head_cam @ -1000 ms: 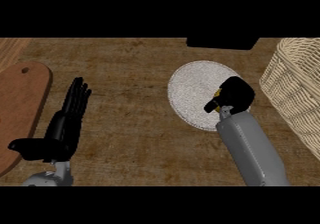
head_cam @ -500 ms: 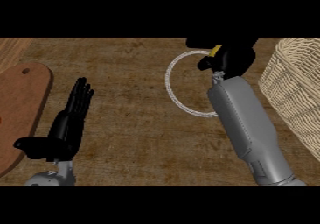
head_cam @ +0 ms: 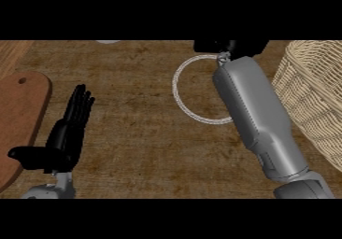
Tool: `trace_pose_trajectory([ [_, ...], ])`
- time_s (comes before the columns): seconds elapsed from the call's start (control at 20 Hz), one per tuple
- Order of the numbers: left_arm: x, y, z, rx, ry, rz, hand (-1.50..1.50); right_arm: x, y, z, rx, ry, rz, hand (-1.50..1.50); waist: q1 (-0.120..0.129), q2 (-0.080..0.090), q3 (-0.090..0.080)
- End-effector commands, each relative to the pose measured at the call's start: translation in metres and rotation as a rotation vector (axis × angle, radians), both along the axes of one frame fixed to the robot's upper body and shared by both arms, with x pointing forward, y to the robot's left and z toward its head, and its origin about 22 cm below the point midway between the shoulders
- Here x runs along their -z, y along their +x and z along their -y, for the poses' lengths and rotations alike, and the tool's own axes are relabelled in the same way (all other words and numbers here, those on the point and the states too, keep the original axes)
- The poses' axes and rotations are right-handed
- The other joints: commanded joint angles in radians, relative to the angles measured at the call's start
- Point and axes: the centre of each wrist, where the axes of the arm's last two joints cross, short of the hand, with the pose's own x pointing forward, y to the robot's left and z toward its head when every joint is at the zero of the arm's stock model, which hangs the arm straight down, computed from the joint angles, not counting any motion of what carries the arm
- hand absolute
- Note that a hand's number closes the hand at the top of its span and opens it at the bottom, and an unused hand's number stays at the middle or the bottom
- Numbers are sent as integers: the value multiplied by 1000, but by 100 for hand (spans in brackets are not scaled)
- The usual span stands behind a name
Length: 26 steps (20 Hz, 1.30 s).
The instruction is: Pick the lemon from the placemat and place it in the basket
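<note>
In the head view we see our left hand (head_cam: 63,135) resting open beside a wooden board (head_cam: 22,112), while our right hand (head_cam: 225,45) sits at the top edge, finger state unclear. The lemon is hidden; the placemat (head_cam: 191,100) lies beneath our right forearm, the basket (head_cam: 315,98) beside it.

The counter (head_cam: 146,140) looks like rough, matt brown wood with a coarse grain, and the board (head_cam: 22,112) left of the left hand's (head_cam: 63,140) fingers is smoother reddish wood. The basket (head_cam: 315,98) is pale woven wicker; the forearm (head_cam: 260,116) beside it is smooth grey plastic with a dull sheen, the hand matt black.
</note>
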Motion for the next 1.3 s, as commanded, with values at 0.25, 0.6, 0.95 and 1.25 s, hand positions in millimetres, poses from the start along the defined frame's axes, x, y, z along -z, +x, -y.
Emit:
trace_pose_trajectory([
  [0.25, -2, -9, -12, -37, 5, -7, 0, -19, 16, 25, 311, 45, -107, 150, -37, -8, 1],
  [0.6, 11, -7, 4, -56, 7, -8, 0, -2, 12, 57, 352, 52, -102, 150, -52, -8, 1],
  [0.95, 6, -12, 3, -60, 3, -23, 0, 4, -11, 86, 389, 45, -88, 150, -64, -15, 1],
  [1.25, 14, -16, -4, -42, -7, -27, 0, 51, -36, 116, 411, 34, -157, 150, -58, -11, 1],
])
